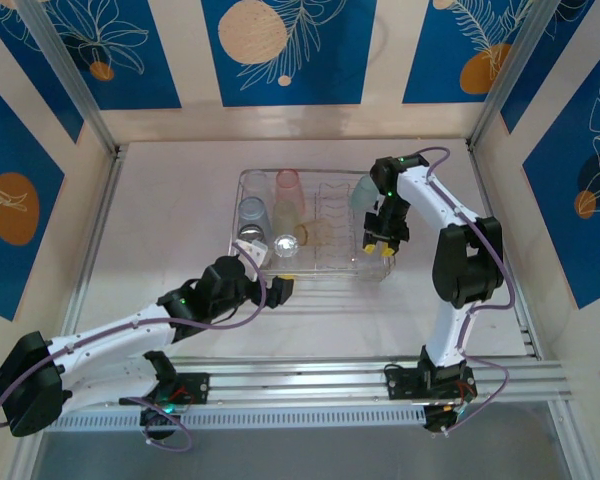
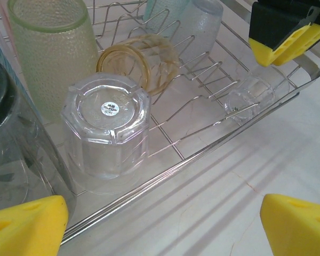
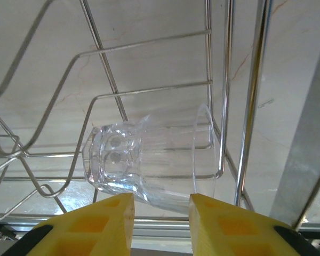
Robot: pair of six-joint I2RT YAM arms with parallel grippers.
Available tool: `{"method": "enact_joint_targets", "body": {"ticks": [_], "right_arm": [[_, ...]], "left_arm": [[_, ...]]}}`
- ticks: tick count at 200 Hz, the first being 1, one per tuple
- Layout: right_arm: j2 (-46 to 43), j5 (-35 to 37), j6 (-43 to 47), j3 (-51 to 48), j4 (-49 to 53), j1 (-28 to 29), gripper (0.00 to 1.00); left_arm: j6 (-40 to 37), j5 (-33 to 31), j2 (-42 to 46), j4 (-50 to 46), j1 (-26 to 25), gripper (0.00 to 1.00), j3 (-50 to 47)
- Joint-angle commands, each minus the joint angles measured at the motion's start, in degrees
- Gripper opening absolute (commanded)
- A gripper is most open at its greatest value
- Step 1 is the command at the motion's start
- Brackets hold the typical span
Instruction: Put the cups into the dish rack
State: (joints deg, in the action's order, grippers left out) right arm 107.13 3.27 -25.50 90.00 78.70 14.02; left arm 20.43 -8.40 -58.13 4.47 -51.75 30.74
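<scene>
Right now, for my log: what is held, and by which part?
Nothing. Right gripper hangs open above a lying clear cup; left gripper is open, empty.

White tabletop (image 1: 160, 230), marble-look with faint reddish veins. The same surface shows in the left wrist view (image 2: 229, 181) and the right wrist view (image 3: 149, 58). Cream back wall (image 1: 191, 60) carries blue panels (image 1: 310, 60) with white leaf line art and a peach disc (image 1: 252, 30). Side walls match, with an orange disc left (image 1: 13, 208) and another right (image 1: 585, 203). Silver left post (image 1: 65, 75) and right post (image 1: 515, 65) stand in the far corners. Slotted aluminium rails (image 1: 310, 380) cross the near edge, with a grey ribbed strip (image 1: 280, 418) just in front.
</scene>
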Motion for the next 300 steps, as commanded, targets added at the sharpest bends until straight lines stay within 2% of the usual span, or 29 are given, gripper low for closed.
{"method": "enact_joint_targets", "body": {"ticks": [1,31,54,74,112,127,166,229,264,300], "right_arm": [[1.04,0.91,0.53,1.48,5.87,0.86,0.33],[1.78,9.33,-1.81,4.25,10.53,4.11,0.39],[0.62,13.25,-4.24,7.81,12.46,6.19,0.42],[1.09,12.66,-4.72,8.06,12.20,7.01,0.45],[0.51,10.22,-6.41,2.28,6.97,6.68,0.46],[0.62,12.73,-7.41,1.26,6.63,6.63,0.46],[1.45,14.41,-7.64,-0.75,2.56,6.54,0.45],[2.22,7.11,-6.39,-4.71,-5.44,6.51,0.41],[1.02,-1.43,-2.99,-8.04,-13.47,5.32,0.27],[1.19,-3.18,0.45,-8.87,-14.99,5.12,0.16]], "left_arm": [[-0.35,0.83,-0.27,-1.04,0.51,0.93,1.77],[1.17,1.75,-1.64,-1.30,0.50,0.92,2.02],[1.72,4.05,-5.96,-2.08,0.50,0.88,3.94],[2.16,6.31,-11.04,-1.89,0.51,0.85,6.13],[4.30,9.84,-17.41,2.65,0.46,0.73,8.47],[4.52,10.53,-19.13,3.91,0.49,0.67,9.26],[3.46,10.92,-22.91,3.53,0.24,0.63,11.70],[4.00,12.40,-27.47,4.31,0.06,0.61,13.46],[4.25,13.06,-29.70,4.34,-0.02,0.60,14.08],[4.53,12.63,-30.29,3.54,-0.11,0.59,14.17]]}}
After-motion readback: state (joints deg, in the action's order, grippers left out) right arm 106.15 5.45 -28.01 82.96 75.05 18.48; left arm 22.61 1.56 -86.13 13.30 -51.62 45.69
